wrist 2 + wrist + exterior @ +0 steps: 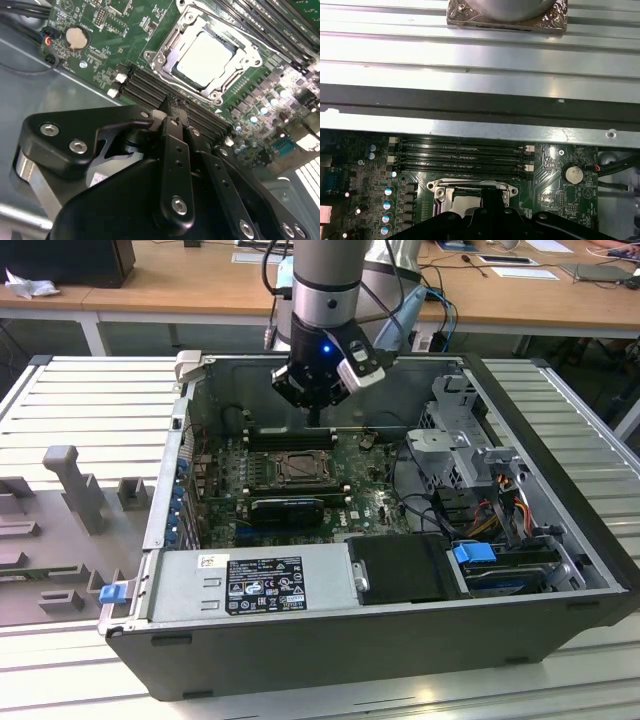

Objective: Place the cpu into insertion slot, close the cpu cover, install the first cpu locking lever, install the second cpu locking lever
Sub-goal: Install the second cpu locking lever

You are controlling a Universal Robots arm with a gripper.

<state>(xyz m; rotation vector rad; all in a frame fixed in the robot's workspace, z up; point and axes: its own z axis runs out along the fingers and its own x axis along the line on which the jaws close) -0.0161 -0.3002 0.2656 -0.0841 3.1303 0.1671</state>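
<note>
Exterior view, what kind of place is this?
Probably an electronics lab or workshop: an open computer case lies on a ribbed metal bench, wooden desks stand behind, and the arm's gripper hangs over the motherboard.

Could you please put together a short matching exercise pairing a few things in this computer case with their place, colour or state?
Things:
1. cpu
2. cover
3. coin battery
4. claw

Descriptions:
A. round and silvery, on the green board
B. black, above the memory slots
C. pale square face, seated in the slot
D. silvery frame around the chip

Pairs: 1-C, 2-D, 3-A, 4-B
</note>
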